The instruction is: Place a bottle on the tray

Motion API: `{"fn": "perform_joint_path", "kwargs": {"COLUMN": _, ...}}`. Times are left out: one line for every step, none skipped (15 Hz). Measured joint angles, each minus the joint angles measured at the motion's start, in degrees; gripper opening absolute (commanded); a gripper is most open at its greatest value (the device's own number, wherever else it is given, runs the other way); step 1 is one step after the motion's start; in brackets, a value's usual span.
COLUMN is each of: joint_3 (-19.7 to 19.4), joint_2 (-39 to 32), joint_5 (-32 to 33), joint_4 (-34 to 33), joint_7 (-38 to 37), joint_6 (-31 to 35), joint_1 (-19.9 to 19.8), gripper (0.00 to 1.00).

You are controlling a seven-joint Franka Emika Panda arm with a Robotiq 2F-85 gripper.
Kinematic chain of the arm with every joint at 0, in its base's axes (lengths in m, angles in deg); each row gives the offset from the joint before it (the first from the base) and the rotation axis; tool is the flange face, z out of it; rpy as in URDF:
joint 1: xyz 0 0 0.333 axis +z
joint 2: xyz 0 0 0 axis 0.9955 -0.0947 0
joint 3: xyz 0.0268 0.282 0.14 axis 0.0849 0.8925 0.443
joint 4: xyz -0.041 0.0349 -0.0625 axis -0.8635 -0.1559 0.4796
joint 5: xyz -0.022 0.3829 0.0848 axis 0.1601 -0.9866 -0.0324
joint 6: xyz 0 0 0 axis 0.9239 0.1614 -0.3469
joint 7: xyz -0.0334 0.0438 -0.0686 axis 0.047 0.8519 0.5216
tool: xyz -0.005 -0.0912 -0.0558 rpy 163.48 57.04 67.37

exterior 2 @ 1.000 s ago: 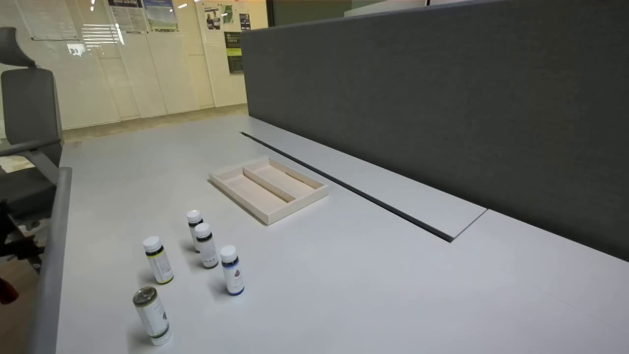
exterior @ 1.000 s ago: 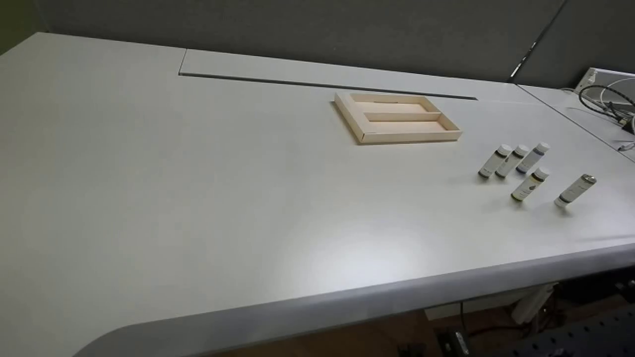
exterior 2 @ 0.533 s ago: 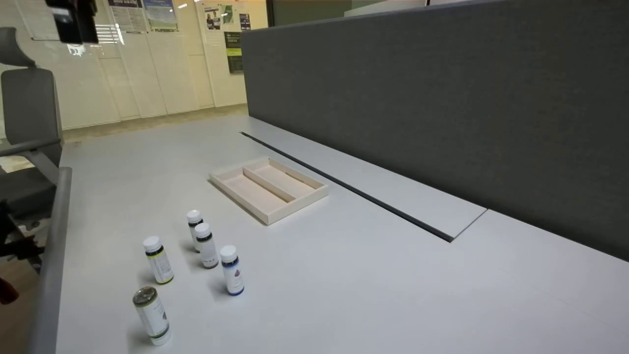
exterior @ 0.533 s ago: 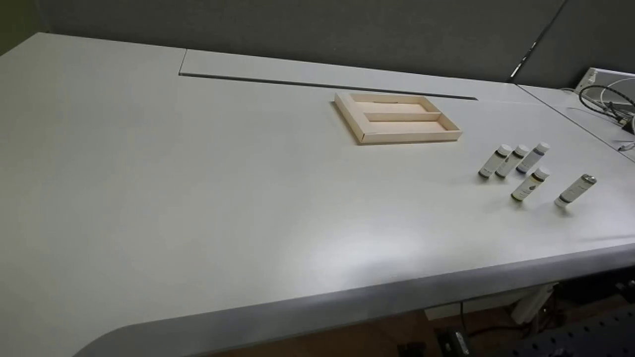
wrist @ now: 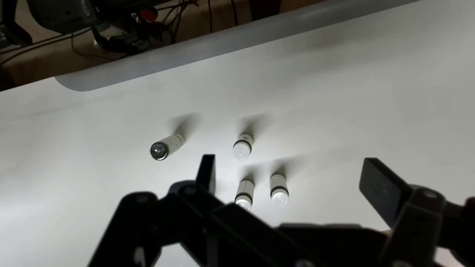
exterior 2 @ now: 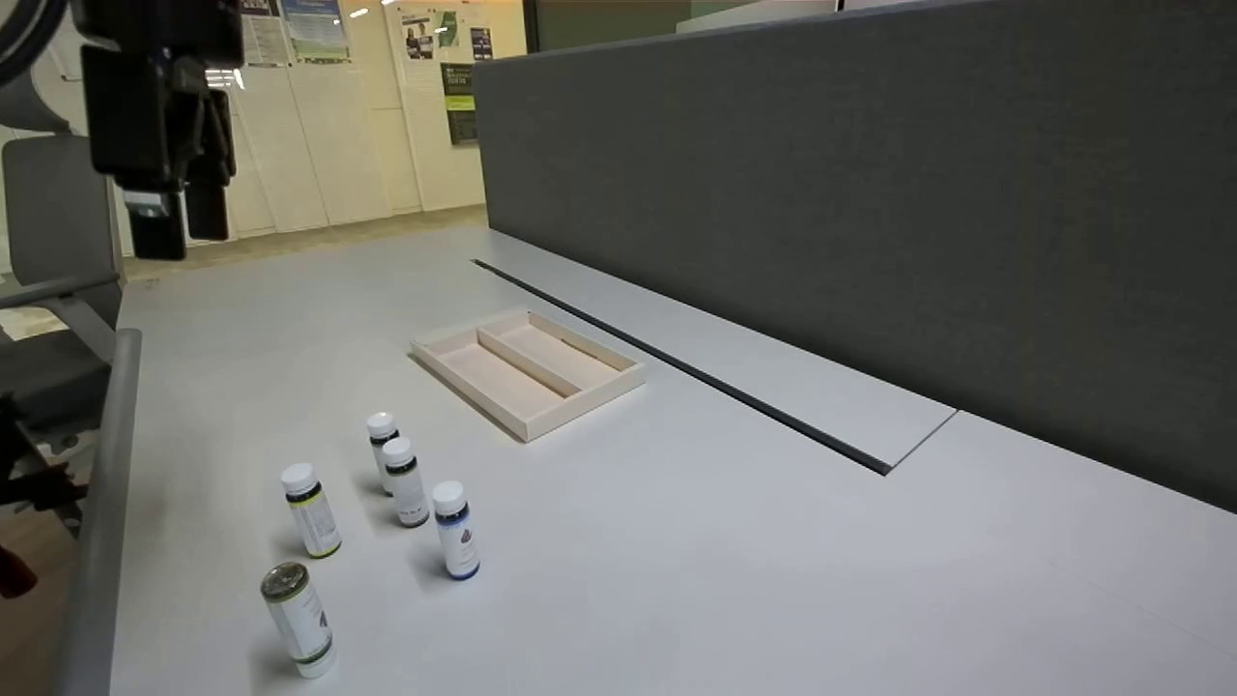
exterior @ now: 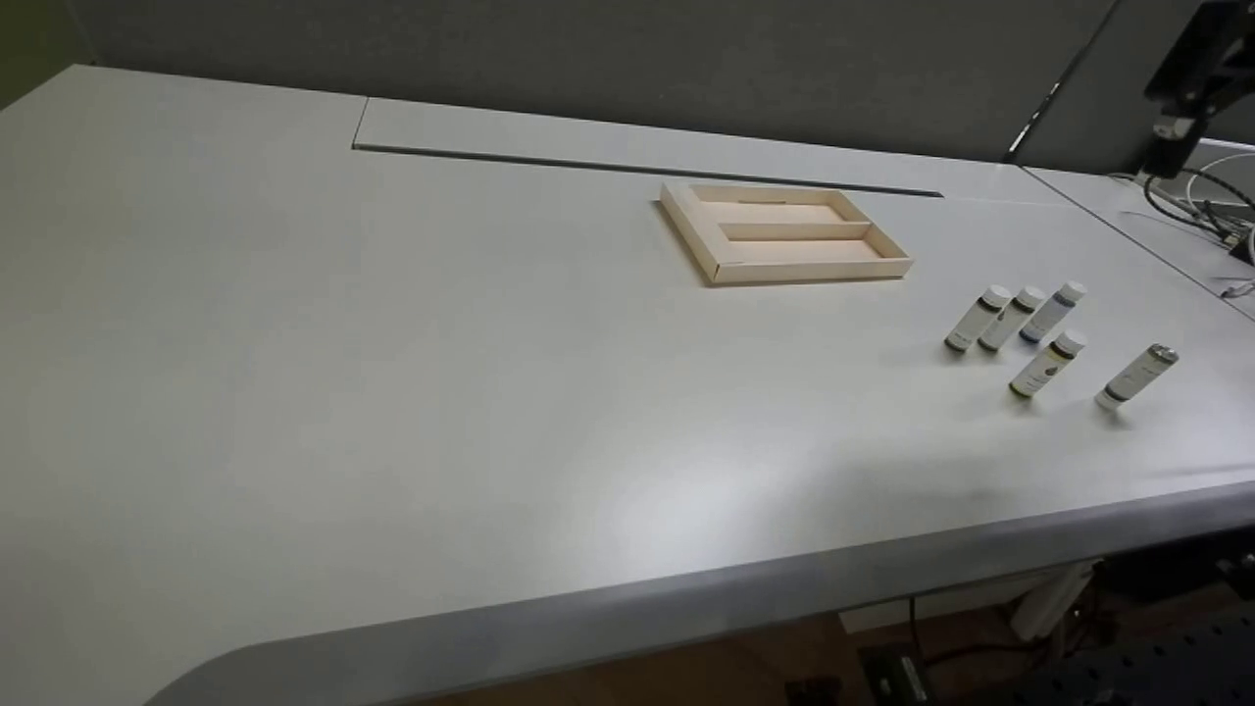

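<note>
Fingers (wrist: 384,189) of the gripper (wrist: 290,176) stood spread wide above the table (exterior 2: 773,570), well apart from the bottles (exterior 2: 458,539) and the tray (exterior 2: 586,403).

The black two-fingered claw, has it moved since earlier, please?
Yes, downward: in an exterior view, the claw now hangs lower relative to the grey office chair.

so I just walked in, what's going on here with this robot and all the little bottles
A robot pincer hangs open above the table, holding nothing. Four small bottles stand cap up near a fifth bottle that stands on its cap. The divided wooden tray lies apart from them, with no bottle in it yet. The job is to place a bottle on that tray, so picking one up is probably next.
</note>
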Motion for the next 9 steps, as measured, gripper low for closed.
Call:
{"fn": "perform_joint_path", "kwargs": {"joint_3": 0.1, "joint_2": 0.1, "joint_5": 0.0, "joint_4": -0.1, "joint_7": 0.0, "joint_6": 0.0, "joint_1": 0.2, "gripper": 1.0}}
{"fn": "perform_joint_path", "kwargs": {"joint_3": 0.4, "joint_2": 0.3, "joint_5": -0.1, "joint_4": -0.1, "joint_7": 0.0, "joint_6": 0.0, "joint_1": 0.6, "gripper": 1.0}}
{"fn": "perform_joint_path", "kwargs": {"joint_3": 0.4, "joint_2": 0.5, "joint_5": -0.1, "joint_4": -0.1, "joint_7": 0.0, "joint_6": 0.0, "joint_1": 0.9, "gripper": 1.0}}
{"fn": "perform_joint_path", "kwargs": {"joint_3": 0.4, "joint_2": 0.6, "joint_5": -0.1, "joint_4": -0.1, "joint_7": 0.0, "joint_6": 0.0, "joint_1": 1.0, "gripper": 1.0}}
{"fn": "perform_joint_path", "kwargs": {"joint_3": 0.4, "joint_2": 0.7, "joint_5": -0.1, "joint_4": -0.1, "joint_7": 0.0, "joint_6": 0.0, "joint_1": 1.0, "gripper": 1.0}}
{"fn": "perform_joint_path", "kwargs": {"joint_3": 0.4, "joint_2": 0.7, "joint_5": -0.1, "joint_4": -0.1, "joint_7": 0.1, "joint_6": 0.0, "joint_1": 1.1, "gripper": 1.0}}
{"fn": "perform_joint_path", "kwargs": {"joint_3": 0.3, "joint_2": 0.6, "joint_5": -0.1, "joint_4": 0.1, "joint_7": 0.1, "joint_6": 0.9, "joint_1": 1.1, "gripper": 1.0}}
{"fn": "perform_joint_path", "kwargs": {"joint_3": 0.3, "joint_2": 0.2, "joint_5": -0.4, "joint_4": 0.5, "joint_7": 0.1, "joint_6": 3.1, "joint_1": 1.1, "gripper": 1.0}}
{"fn": "perform_joint_path", "kwargs": {"joint_3": 0.1, "joint_2": -0.6, "joint_5": -0.9, "joint_4": 1.1, "joint_7": 0.1, "joint_6": 6.2, "joint_1": 1.1, "gripper": 1.0}}
